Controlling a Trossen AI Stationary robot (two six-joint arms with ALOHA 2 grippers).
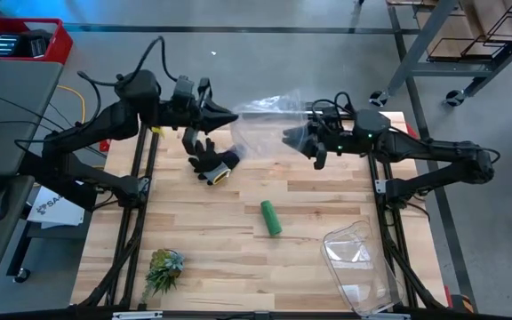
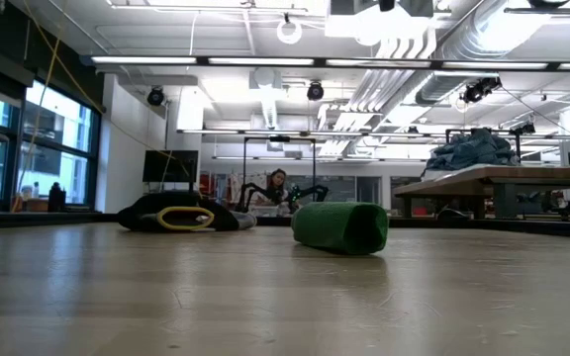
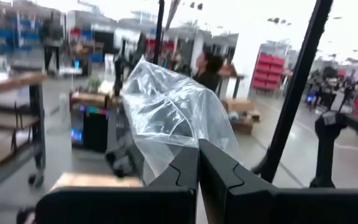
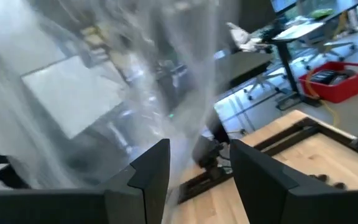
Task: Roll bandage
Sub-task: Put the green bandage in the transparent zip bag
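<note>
Two grippers meet over the far part of the table [image 1: 238, 293], with a clear plastic bag [image 1: 269, 120] stretched in the air between them. The left gripper [image 1: 232, 116] has its fingers pressed together on one end of the bag; the left wrist view shows the crumpled film rising straight out from between the closed fingers [image 3: 222, 171]. The right gripper [image 1: 290, 138] is at the bag's other end with its fingers [image 4: 151, 165] standing apart, and the film hangs across and between them in the right wrist view; whether they actually pinch it cannot be told.

The bandage [image 1: 270, 218] lies as a small green roll on its side on the bare wood near the middle of the table, toward the near edge, well apart from both grippers and touching nothing else. In the low view it rests flat on the tabletop [image 2: 340, 227].

A black-and-grey glove [image 1: 212, 163] lies near the far left part of the table, below the left gripper. A green plant tuft [image 1: 163, 269] sits by the near left corner, and a clear plastic container [image 1: 358, 267] by the near right corner.
</note>
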